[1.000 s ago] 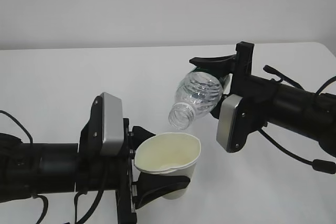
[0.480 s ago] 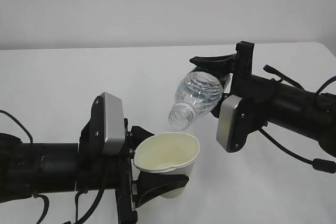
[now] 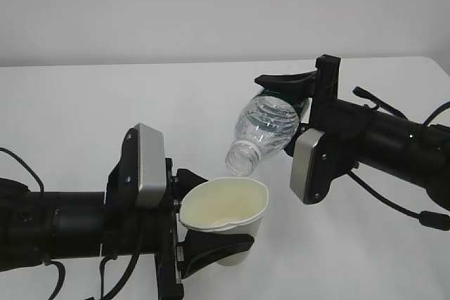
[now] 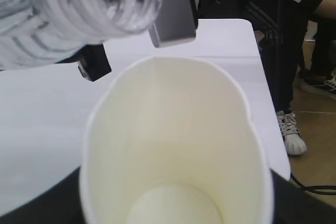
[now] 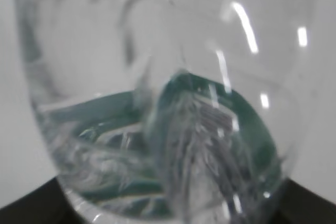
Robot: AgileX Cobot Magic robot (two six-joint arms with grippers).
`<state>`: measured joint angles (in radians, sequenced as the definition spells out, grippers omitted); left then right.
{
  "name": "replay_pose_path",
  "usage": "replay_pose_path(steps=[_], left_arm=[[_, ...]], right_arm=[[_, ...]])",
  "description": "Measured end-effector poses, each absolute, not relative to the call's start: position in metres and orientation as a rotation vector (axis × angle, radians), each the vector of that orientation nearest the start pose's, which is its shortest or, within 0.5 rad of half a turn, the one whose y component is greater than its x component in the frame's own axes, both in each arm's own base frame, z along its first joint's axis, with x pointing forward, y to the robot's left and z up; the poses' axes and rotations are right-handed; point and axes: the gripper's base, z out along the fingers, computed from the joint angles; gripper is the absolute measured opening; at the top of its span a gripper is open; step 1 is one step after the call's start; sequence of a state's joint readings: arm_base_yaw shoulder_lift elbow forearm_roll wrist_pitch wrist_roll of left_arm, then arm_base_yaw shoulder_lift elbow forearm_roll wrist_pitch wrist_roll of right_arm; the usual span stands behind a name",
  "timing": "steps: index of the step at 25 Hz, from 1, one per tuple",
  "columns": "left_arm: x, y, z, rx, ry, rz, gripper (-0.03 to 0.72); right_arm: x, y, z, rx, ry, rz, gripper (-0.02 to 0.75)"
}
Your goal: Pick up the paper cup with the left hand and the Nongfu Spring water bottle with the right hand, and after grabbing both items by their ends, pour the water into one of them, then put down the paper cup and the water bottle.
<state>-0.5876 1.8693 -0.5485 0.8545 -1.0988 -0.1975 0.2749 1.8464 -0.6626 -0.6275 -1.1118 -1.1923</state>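
Ribbed clear plastic Nongfu Spring water bottle (image 3: 264, 128), clamped in the right claw (image 3: 290, 100), tilts neck-down. Below, the left claw (image 3: 204, 219) squeezes a smooth white paper cup (image 3: 228, 217), rim oval.

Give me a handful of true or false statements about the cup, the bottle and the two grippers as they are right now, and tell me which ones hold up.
1. The left hand grips the paper cup with its mouth facing up. True.
2. The Nongfu Spring water bottle stands upright on the table. False: the right hand holds it in the air, tilted with its neck pointing down toward the cup.
3. The bottle has no cap on its neck. True.
4. The bottle's mouth rests on the rim of the cup. False: there is a gap, and the mouth sits above the rim.
5. The cup's rim is a perfect circle. False: it is squeezed out of round in the grip.
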Motion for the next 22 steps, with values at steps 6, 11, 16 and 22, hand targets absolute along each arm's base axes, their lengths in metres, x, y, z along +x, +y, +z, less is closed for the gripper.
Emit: replay_pose_path(steps=[6, 11, 16, 22], left_arm=[[0.2046, -0.2106, 0.131, 1.245, 1.44, -0.908, 0.421], [0.2045, -0.2106, 0.1312, 1.244, 1.438, -0.909, 0.421], [0.2045, -0.2106, 0.1312, 1.244, 1.438, -0.909, 0.421], [0.2045, -0.2106, 0.1312, 1.244, 1.438, -0.909, 0.42]], right_arm=[[0.301, 0.1335, 0.1658, -1.511, 0.674, -0.514, 0.462], [0.3013, 0.1334, 0.166, -1.516, 0.662, -0.528, 0.462], [0.3036, 0.134, 0.1682, -1.512, 0.651, -0.54, 0.462], [0.3066, 0.1349, 0.1717, -1.501, 0.64, -0.549, 0.462]])
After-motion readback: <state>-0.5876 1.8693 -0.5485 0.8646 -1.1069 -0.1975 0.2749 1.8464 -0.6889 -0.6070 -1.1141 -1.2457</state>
